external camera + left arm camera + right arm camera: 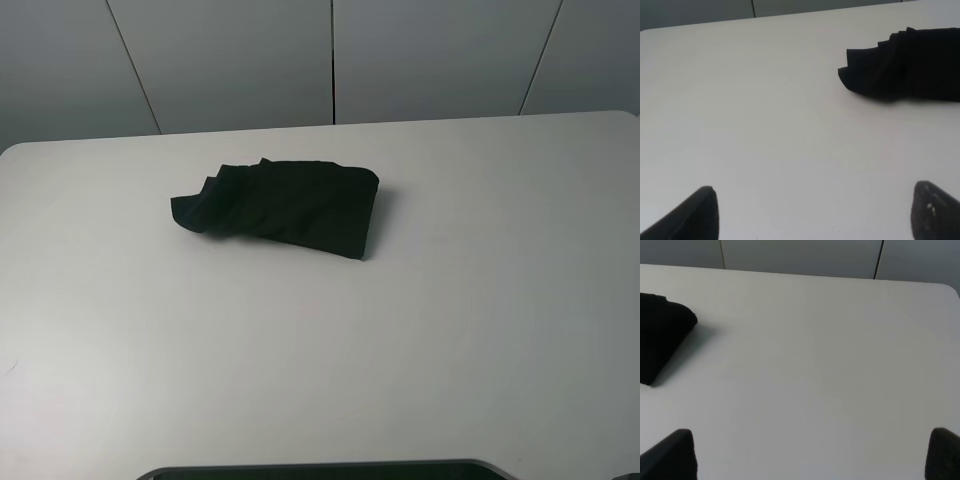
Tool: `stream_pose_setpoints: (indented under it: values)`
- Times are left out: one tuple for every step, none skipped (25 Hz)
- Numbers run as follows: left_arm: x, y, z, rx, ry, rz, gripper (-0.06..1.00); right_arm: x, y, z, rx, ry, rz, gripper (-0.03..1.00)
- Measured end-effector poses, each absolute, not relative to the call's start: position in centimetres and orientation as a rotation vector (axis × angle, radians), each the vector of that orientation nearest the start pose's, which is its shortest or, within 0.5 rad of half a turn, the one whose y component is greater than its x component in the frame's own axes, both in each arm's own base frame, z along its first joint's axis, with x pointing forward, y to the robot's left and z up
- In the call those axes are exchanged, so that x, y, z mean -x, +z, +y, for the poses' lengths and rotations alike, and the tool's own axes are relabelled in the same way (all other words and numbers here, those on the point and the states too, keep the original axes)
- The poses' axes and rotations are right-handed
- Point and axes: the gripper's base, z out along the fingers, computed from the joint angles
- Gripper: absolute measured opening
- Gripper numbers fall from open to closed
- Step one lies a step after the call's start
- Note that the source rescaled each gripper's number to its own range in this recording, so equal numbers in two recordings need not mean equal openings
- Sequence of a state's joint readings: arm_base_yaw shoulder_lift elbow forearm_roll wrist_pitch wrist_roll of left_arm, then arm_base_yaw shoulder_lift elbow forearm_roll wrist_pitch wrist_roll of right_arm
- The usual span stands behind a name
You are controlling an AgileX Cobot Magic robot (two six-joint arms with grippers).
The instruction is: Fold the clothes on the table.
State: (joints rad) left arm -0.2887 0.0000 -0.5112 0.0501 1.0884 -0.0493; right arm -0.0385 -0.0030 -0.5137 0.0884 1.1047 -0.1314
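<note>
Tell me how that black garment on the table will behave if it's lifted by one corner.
The black garment shows soft stacked folds at one end, so it will likely droop and unfold. It looks thin, probably light. Pushed on the smooth table, it may bunch rather than slide.

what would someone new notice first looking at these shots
The black garment stands out at once: a dark, bunched and partly folded heap lying alone on the white table, a little left of centre and toward the far edge. After that, the dark fingertips of the left tool and right tool, spread wide and well short of the cloth, holding nothing.
</note>
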Motion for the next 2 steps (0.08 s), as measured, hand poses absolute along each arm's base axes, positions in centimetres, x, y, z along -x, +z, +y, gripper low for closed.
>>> stream_pose_setpoints:
  values:
    - [0.60, 27.82, 0.60, -0.243, -0.149, 2.049, 0.99, 0.87, 27.78, 0.75, 0.103, 0.002, 2.066, 0.98]
    - [0.60, 27.82, 0.60, -0.243, -0.149, 2.049, 0.99, 0.87, 27.78, 0.75, 0.103, 0.002, 2.066, 0.98]
